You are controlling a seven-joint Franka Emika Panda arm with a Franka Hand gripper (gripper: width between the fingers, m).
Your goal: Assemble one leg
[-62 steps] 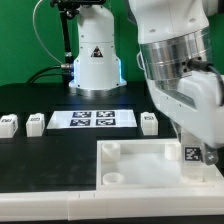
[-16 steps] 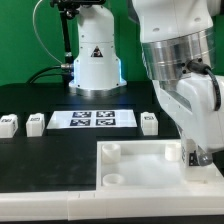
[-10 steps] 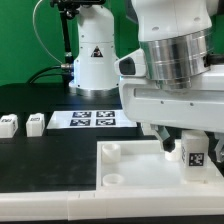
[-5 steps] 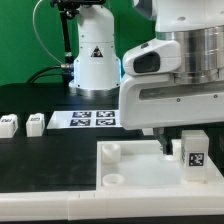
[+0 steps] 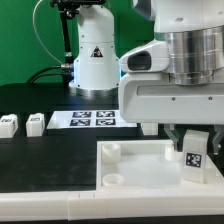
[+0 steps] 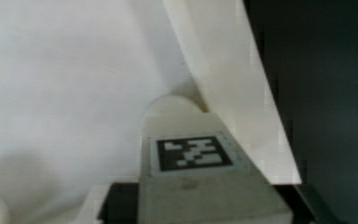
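The gripper [image 5: 194, 140] is open around the leg [image 5: 194, 155], a small white square post leaning loose with its black-and-white code tag facing the exterior camera. The leg rests on the white tabletop [image 5: 135, 170], at the near corner on the exterior view's right. The post probably lines up with a corner socket below, though that socket is hidden behind the leg. In the wrist view the leg [image 6: 195, 150] points down along the tabletop's raised edge [image 6: 220, 70], its tag clearly readable. Two other legs [image 5: 9, 125] [image 5: 35, 124] lie on the black table [image 5: 50, 155] at the exterior view's left, and a third [image 5: 150, 124] lies just beside the marker board [image 5: 92, 119], partly behind the arm.
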